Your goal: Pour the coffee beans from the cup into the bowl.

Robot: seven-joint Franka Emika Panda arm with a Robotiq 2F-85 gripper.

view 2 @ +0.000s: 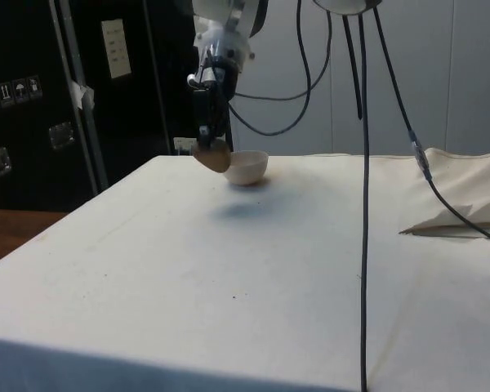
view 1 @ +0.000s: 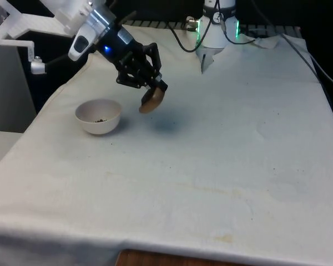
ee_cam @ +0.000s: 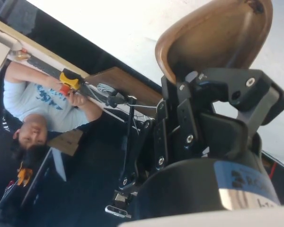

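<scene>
A brown cup (view 1: 152, 101) hangs tipped on its side above the cloth, held at its rim by my black gripper (view 1: 157, 88), which is shut on it. The cup (view 2: 212, 155) is just to the front view's right of a white bowl (view 1: 98, 116), clear of the table. A few dark coffee beans lie in the bowl. In the wrist view the cup (ee_cam: 213, 35) shows its hollow inside, with one bean near its base, pinched between the fingers (ee_cam: 206, 82). From the side, the bowl (view 2: 247, 167) sits just behind the cup.
Black cables (view 2: 363, 163) hang down over the table in the side view. A folded patch of cloth (view 1: 208, 58) lies at the far end. A person in a light blue shirt (ee_cam: 42, 101) stands beyond the table edge, holding a tool.
</scene>
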